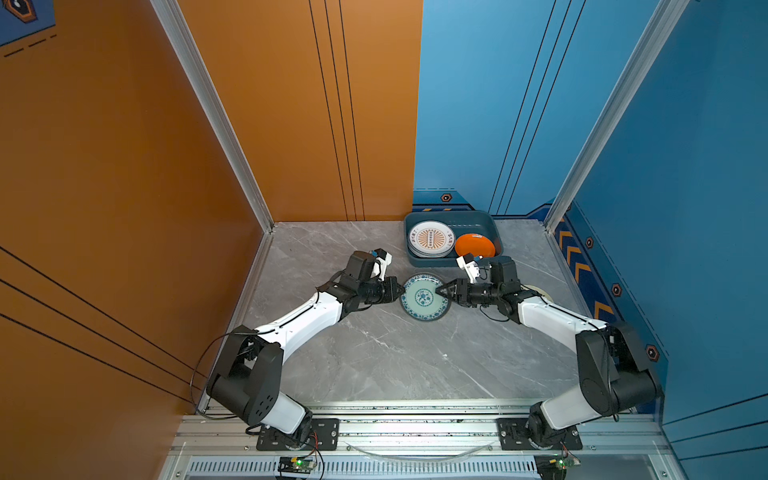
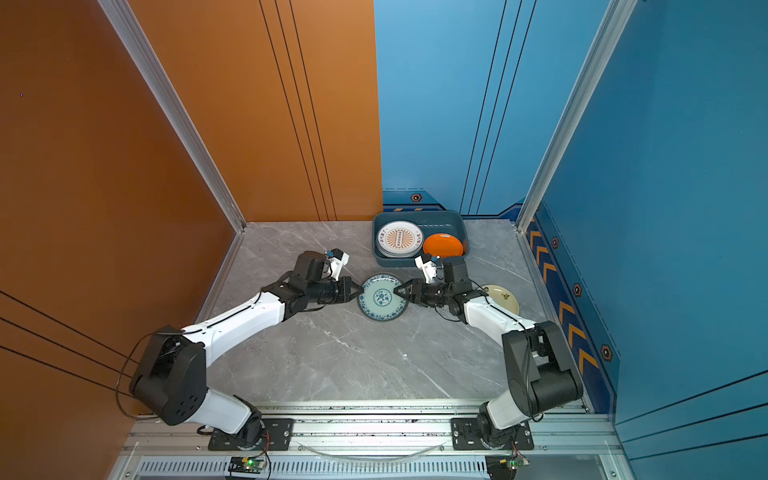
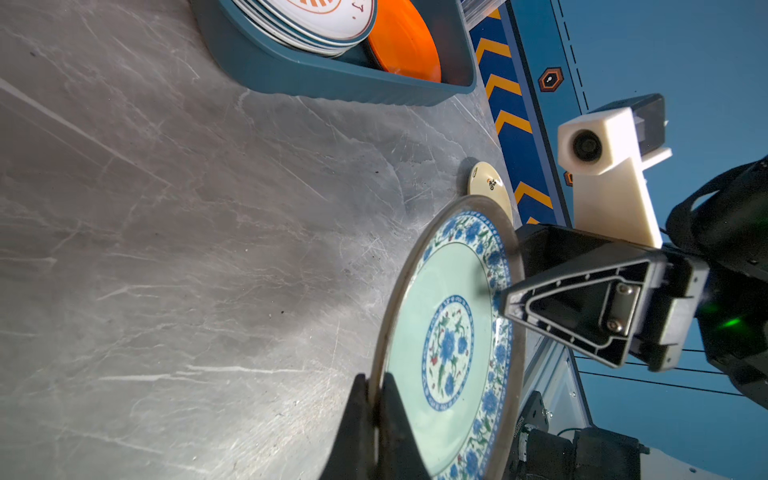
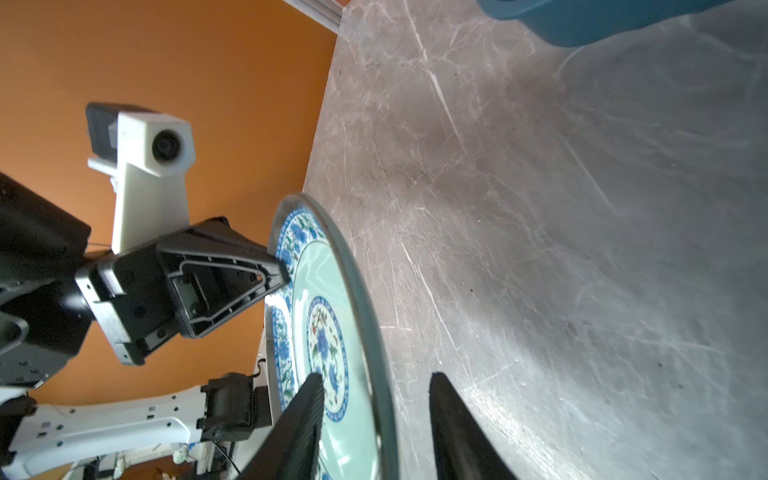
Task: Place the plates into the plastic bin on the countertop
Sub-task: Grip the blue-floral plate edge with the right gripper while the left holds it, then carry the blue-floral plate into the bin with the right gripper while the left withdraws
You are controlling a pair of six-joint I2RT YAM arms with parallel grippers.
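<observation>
L hand (image 3: 376, 384) pinched round teal floral plate (image 1: 424, 300) rim; R hand (image 4: 374, 376) gaped astride far rim (shd seat deep, close firm).

White arms (image 1: 307, 316); black left claw (image 1: 401, 291), black right claw (image 1: 438, 289).

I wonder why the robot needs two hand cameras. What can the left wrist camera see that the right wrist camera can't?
Only the left wrist view: the orange plate and sunburst plate in the bin, and the cream plate on the countertop. Only the right wrist view: the orange wall. Both: the floral plate, the left gripper shut on its rim, the right gripper open around the rim, some bin and countertop.
</observation>
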